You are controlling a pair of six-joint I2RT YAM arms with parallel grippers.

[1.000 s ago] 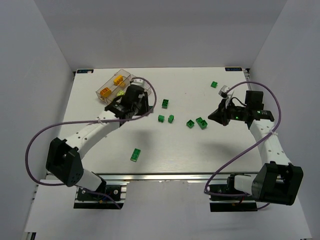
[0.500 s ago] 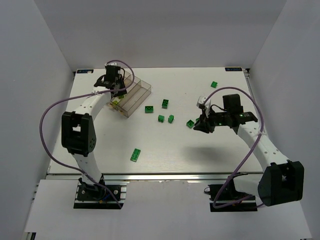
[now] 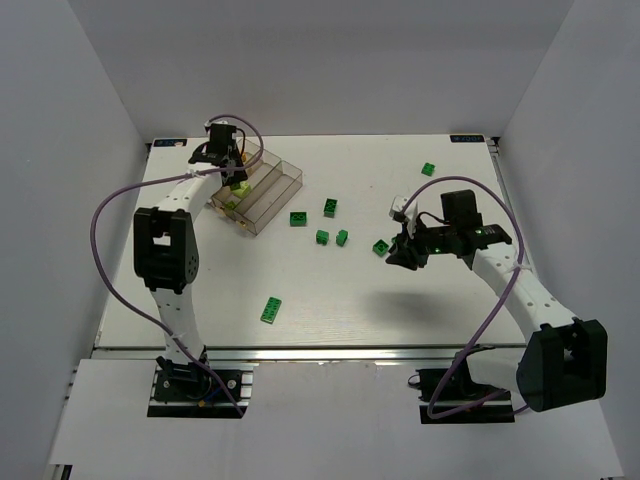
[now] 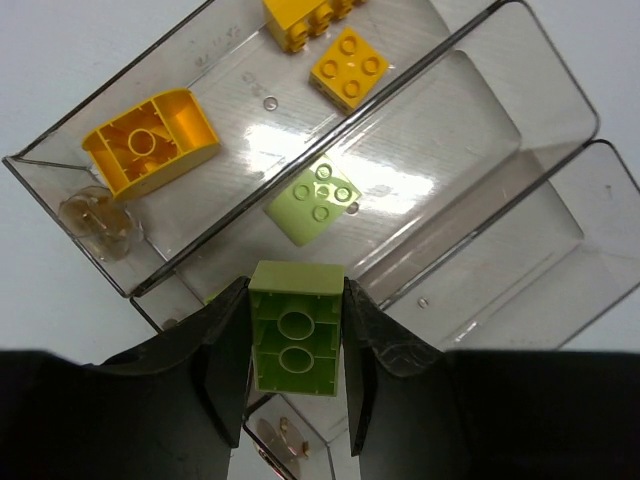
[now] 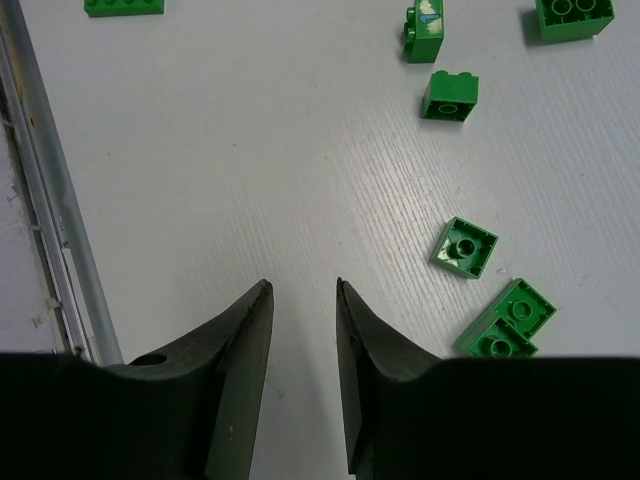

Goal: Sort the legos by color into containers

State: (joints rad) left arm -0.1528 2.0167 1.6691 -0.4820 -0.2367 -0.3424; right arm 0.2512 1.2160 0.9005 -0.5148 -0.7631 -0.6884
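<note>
- Surface: the white surface carries the tray at its far left and loose bricks across the middle and right. Any brick knocked hard could skid toward an edge.
- Tray: it has three long compartments. The far-left one holds yellow and orange bricks, and the next holds a lime piece. The other looks empty. Its dividing walls are thin, so a brick landing on one could tip into the wrong colour.
- Left arm: it reaches over the tray. The left jaws are clenched on a lime brick, which appears to hang over the end of the lime compartment, close to its walls. If it is let go off-centre, it may fall among the yellows or outside the tray.
- Right arm: it is low over bare surface at centre right. The right jaws are released, a narrow gap apart, with nothing between them. That gap may prove too tight for a brick taken across its long side.
- Dark green bricks: these are scattered and unsorted. Two lie touching, so closing on one could drag or flip its neighbour.
</note>
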